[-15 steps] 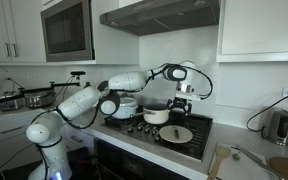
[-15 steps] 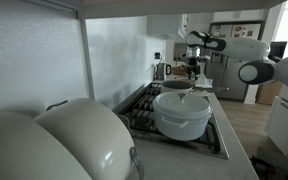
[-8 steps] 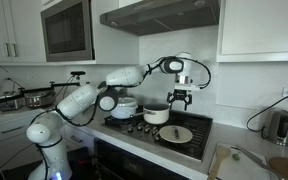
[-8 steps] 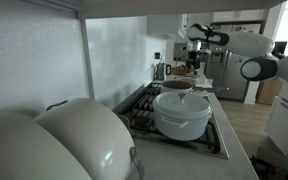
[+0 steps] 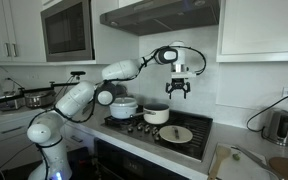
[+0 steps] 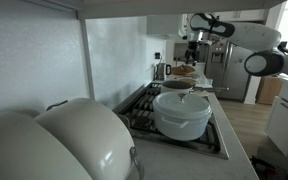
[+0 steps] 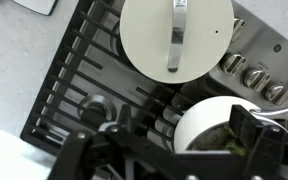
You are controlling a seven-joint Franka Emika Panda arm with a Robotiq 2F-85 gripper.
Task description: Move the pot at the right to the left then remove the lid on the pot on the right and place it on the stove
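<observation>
The low cream-white pot stands open on the black stove, its darker inside showing in the wrist view. The flat disc lid lies on the grates in front of it, and the wrist view shows it with its bar handle up. My gripper hangs open and empty well above the pot and lid. One finger is over the pot, the other over the bare grates beside it. In an exterior view the gripper is high over the far end of the stove.
A wider white pot with a domed lid sits on the burner beside the small pot and is large in an exterior view. Knobs line the stove's front. A range hood hangs overhead. A kettle stands on the counter.
My gripper has risen straight up from just over the pot and lid to well above the stove. The lid and both pots have not moved.
</observation>
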